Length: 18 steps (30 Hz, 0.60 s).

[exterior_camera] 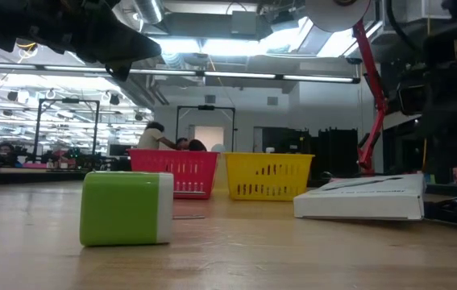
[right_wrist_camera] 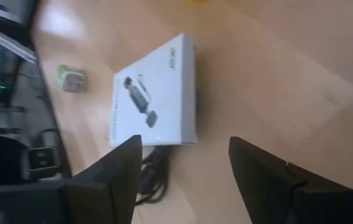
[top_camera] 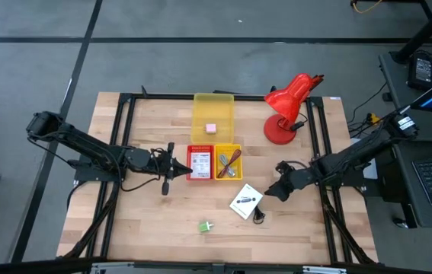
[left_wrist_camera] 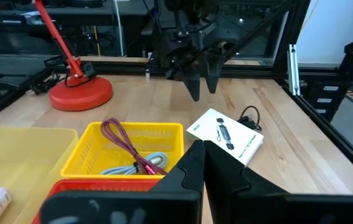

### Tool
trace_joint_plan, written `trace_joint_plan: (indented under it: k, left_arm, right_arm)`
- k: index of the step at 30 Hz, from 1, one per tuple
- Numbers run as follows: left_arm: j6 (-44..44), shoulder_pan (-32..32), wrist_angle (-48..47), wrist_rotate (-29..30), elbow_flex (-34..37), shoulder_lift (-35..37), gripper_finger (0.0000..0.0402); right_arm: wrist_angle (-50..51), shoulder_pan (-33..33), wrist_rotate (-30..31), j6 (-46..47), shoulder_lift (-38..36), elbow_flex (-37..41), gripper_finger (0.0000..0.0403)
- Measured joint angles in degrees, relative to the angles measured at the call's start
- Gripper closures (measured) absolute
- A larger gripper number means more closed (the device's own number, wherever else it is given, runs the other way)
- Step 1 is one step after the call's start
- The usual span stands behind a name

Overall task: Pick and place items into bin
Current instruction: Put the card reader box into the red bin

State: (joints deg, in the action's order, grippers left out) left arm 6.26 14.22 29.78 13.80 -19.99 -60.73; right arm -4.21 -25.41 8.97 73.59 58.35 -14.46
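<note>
A white printed packet [top_camera: 245, 202] lies flat on the wood, with a black cable [top_camera: 260, 215] at its near corner. My right gripper [top_camera: 272, 183] is open just right of it; in the right wrist view [right_wrist_camera: 185, 149] the packet [right_wrist_camera: 154, 99] lies ahead of the fingers. The green block [top_camera: 205, 226] stands alone toward the near edge. The pink cube [top_camera: 210, 128] sits in the large yellow bin [top_camera: 212, 101]. A second packet [top_camera: 200, 162] lies in the small red bin. My left gripper [top_camera: 184, 170], shut, hovers at that bin's left edge.
The small yellow bin [top_camera: 228, 150] beside the red bin [top_camera: 200, 177] holds a dark red cord-like tool [left_wrist_camera: 123, 144] and a pale cable. The red desk lamp [top_camera: 288, 106] stands at the far right. A black frame [top_camera: 124, 103] rings the tabletop. Bare wood lies around the green block [exterior_camera: 127, 208].
</note>
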Motion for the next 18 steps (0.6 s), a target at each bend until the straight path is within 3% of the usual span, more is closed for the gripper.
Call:
trace_joint_plan:
  k: [9,18]
  left_arm:
    - [0.04,0.00,0.00,0.02,0.00,0.00,0.0396]
    - [0.04,-0.02,0.00,0.02,0.00,0.00,0.0400]
  right_arm:
    - [-6.00,0.01,1.06,1.19,1.21,2.56,0.0183]
    - [-10.94,0.02,1.05,1.18,9.23,2.56,0.0183]
